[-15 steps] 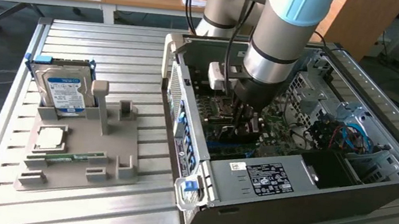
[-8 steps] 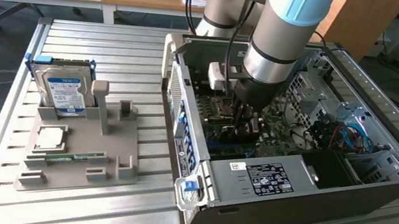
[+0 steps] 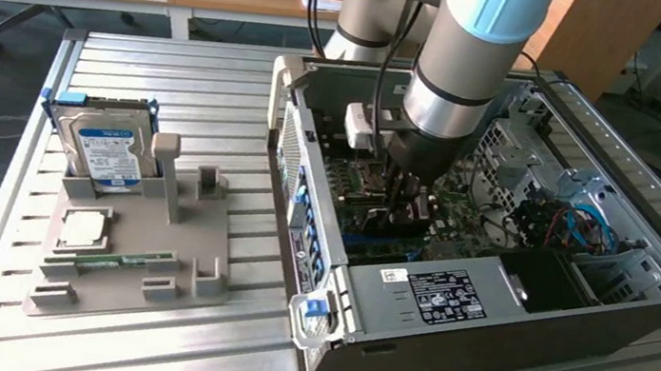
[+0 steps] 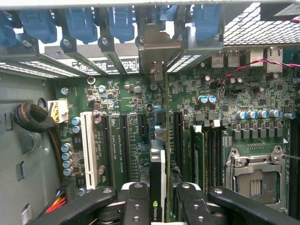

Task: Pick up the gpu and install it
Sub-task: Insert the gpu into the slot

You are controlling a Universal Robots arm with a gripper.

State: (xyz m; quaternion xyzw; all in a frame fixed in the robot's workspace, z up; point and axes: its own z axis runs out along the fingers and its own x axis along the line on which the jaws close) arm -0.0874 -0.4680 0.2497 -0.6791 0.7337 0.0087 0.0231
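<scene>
The gripper (image 3: 407,217) is down inside the open computer case (image 3: 621,310), reaching to the motherboard (image 3: 466,225) at the end of the grey-and-blue arm (image 3: 462,59); its fingers are hard to make out here among the dark parts. On the exterior view's left, the grey holder tray (image 3: 215,238) carries the blue-labelled hard drive (image 3: 108,151), a processor chip (image 3: 84,230) and a narrow green memory stick (image 3: 116,262), all well apart from the case. In the wrist view, the gripper (image 4: 161,206) is slightly open around the gpu (image 4: 158,164): the black fingers (image 4: 136,206) are on either side of the thin card, which stands on edge over the expansion slots (image 4: 123,140). Its silver end bracket (image 4: 157,47) sits at the rear slot openings, among the blue retention clips (image 4: 82,21). The empty processor socket (image 4: 255,173) lies off to one side.
</scene>
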